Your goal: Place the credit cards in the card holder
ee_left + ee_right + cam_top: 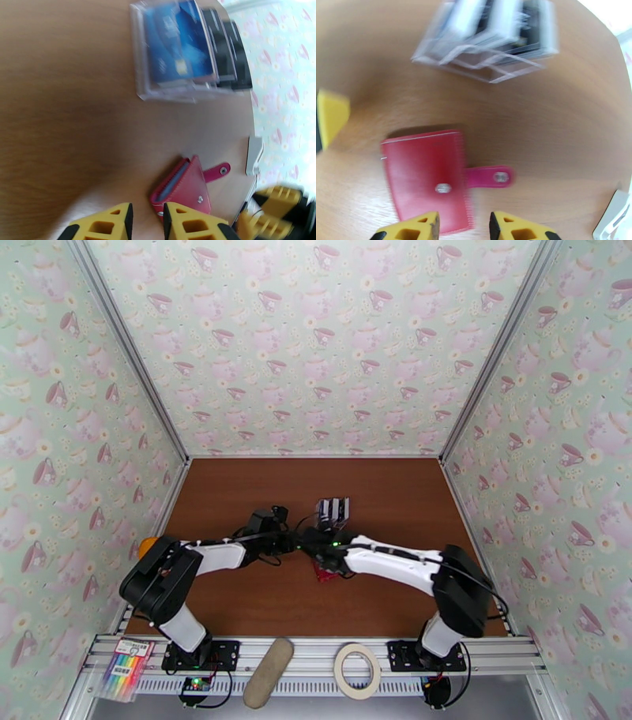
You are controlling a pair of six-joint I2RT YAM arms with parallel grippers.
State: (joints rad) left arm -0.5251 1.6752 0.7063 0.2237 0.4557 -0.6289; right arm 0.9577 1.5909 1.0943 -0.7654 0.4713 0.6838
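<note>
Centrally, on the brown surface point(59, 118), the card holder point(422, 173) lay flat with its red outer face up; its snap tab point(489, 176) stuck out unfastened to one side, so the flap was free to lift; in the left wrist view the mouth gaped slightly and showed a pale bluish edge that may have been a card, though blur forbade certainty. The credit cards point(177, 43), a blue one foremost and black ones behind, stood on edge in a clear stand point(166, 94) set apart from the holder, farther from the arm bases; upright storage left each top edge exposed for a pinch. The left hand point(147, 217) was poised just beside one corner of the holder, its fingers slightly spread with only bare surface between them; whether a finger touched that corner could not be told. The right hand point(464, 227) hung at the opposite edge near the tab, its fingers parted rather wider and likewise pinching nothing. The hands flanked the holder, presumably so that one could steady it while the other raised the flap or fetched a card; this is a judgement only. A pale flat object point(253, 156) lay near the surface's edge; its identity could not be told.
</note>
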